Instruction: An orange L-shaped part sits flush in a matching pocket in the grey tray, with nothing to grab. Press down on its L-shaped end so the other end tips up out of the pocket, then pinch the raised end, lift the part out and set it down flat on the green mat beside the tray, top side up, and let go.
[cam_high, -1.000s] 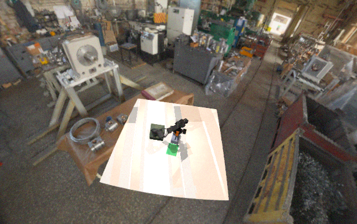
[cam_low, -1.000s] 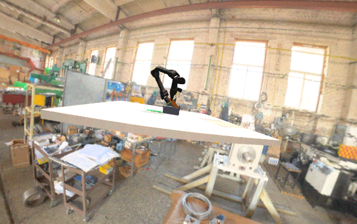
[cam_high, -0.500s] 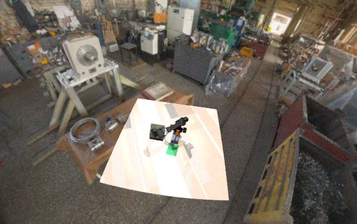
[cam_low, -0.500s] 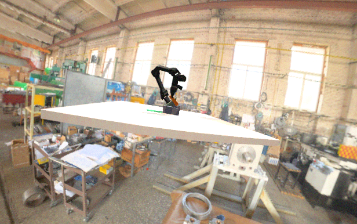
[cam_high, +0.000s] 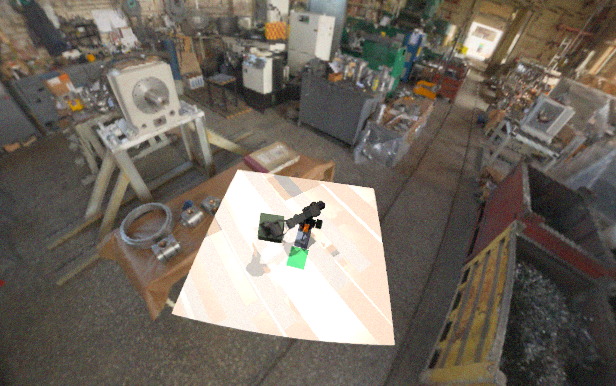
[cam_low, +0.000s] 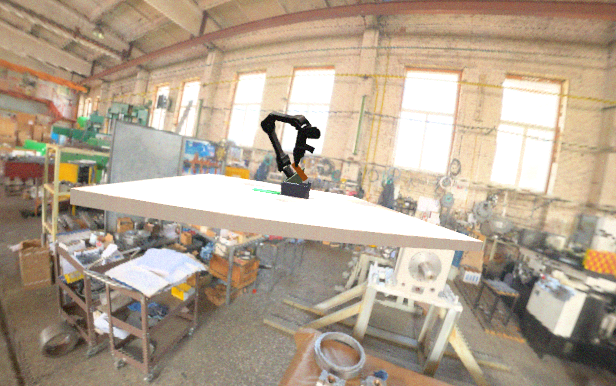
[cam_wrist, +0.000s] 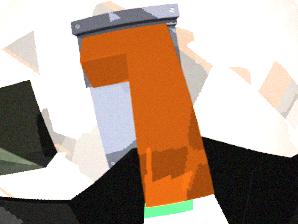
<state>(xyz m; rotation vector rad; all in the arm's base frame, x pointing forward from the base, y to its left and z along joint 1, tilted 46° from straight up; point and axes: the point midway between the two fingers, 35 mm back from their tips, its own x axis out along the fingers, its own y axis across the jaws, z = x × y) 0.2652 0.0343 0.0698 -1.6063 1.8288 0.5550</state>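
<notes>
My gripper (cam_high: 306, 225) (cam_low: 298, 165) (cam_wrist: 168, 151) is shut on the straight end of the orange L-shaped part (cam_high: 305, 229) (cam_low: 300, 172) (cam_wrist: 160, 103). It holds the part tilted in the air, clear of the grey tray (cam_high: 301, 241) (cam_low: 295, 190) (cam_wrist: 125, 20) right below. In the wrist view the part's L-shaped end points away from me, over the tray's open pocket. The green mat (cam_high: 297, 259) (cam_low: 265, 190) (cam_wrist: 169, 211) lies flat on the table beside the tray, on its near side in the top view.
The arm's dark base block (cam_high: 270, 227) stands on the white table (cam_high: 320, 310) (cam_low: 240, 210) just left of the tray. Workshop benches and machines surround the table, well below and away from it.
</notes>
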